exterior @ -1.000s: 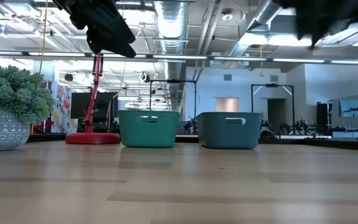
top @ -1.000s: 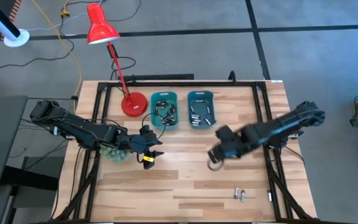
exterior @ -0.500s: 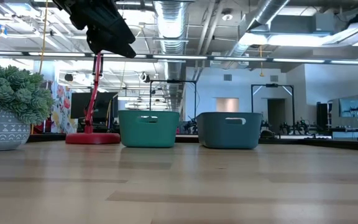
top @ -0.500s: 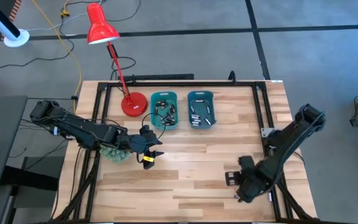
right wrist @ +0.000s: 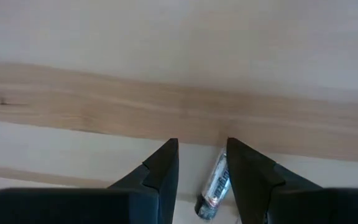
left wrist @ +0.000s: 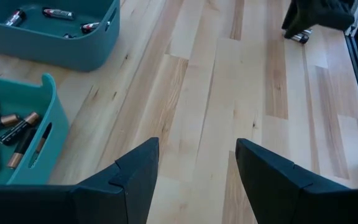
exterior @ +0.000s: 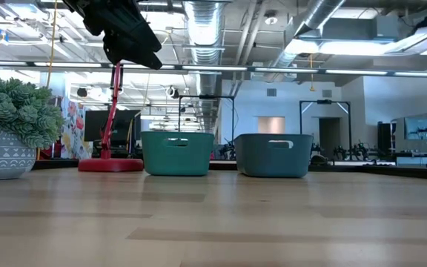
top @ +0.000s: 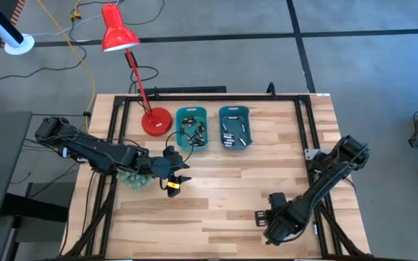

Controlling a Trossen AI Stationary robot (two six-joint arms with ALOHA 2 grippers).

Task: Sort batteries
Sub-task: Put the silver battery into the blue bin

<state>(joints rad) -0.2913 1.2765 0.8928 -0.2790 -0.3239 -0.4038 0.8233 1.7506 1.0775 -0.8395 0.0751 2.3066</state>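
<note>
Most batteries already lie in the two teal bins (top: 192, 129) at the far side of the table (top: 216, 188); the left bin holds copper-topped ones (left wrist: 5, 132), the right bin (top: 234, 127) holds silver ones. At least one battery (right wrist: 214, 186) is not sorted yet. It lies on the wood, far from the bins, near the front edge. The right gripper (right wrist: 201, 169) is low over it, fingers parted around it but not clenched. The left gripper (left wrist: 194, 167) waits open near the bins, holding nothing.

Bright, even overhead light; soft shadows.
</note>
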